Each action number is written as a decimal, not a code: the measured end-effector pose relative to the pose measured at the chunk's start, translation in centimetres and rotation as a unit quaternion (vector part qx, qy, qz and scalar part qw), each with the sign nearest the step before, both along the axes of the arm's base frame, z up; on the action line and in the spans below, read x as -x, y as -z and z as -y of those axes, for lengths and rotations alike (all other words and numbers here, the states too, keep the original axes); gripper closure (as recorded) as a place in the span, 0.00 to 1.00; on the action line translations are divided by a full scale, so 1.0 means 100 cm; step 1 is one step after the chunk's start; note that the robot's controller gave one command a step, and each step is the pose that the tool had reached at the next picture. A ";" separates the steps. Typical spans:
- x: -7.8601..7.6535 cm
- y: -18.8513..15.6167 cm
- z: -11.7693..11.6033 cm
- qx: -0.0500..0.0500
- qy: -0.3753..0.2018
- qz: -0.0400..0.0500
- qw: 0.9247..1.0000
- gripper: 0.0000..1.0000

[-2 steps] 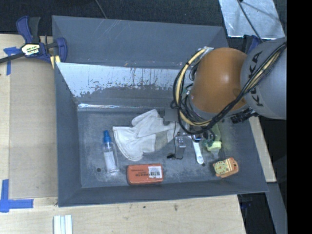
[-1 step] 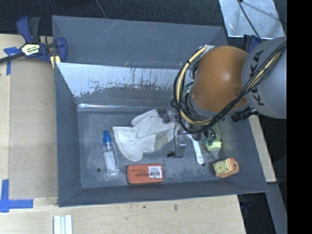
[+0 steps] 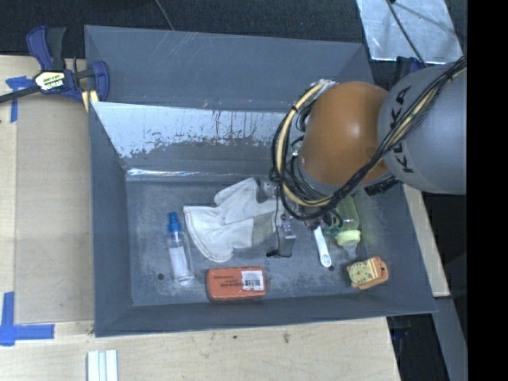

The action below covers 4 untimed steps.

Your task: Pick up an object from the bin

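Observation:
My gripper (image 3: 281, 243) hangs low in the middle of the bin, its fingertips close to the floor just right of a crumpled white cloth (image 3: 226, 219). The cloth's right edge lies against the fingers. A white toothbrush-like stick (image 3: 322, 247) lies just right of the gripper. An orange-red flat pack with a white label (image 3: 236, 283) sits on the floor below and left of the fingertips. Nothing shows between the fingers.
A small clear bottle with a blue cap (image 3: 178, 250) lies at the left. A green-yellow bottle (image 3: 347, 227) sits under the arm at the right, and a yellow-orange tape measure (image 3: 367, 272) lies in the front right corner. The arm's orange dome and cables cover the bin's right rear.

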<state>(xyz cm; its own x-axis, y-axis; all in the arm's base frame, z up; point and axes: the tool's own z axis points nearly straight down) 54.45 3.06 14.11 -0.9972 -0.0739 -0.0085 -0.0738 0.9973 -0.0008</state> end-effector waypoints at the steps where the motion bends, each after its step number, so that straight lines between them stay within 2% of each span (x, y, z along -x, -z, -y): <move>1: -0.025 0.053 -0.017 0.000 -0.055 0.001 0.998 0.00; 2: -0.020 0.073 -0.031 0.001 -0.075 0.001 0.997 0.00; 3: -0.034 0.039 -0.046 0.000 -0.075 -0.003 0.997 0.00; 4: -0.027 0.007 -0.058 0.000 -0.066 -0.003 0.998 0.00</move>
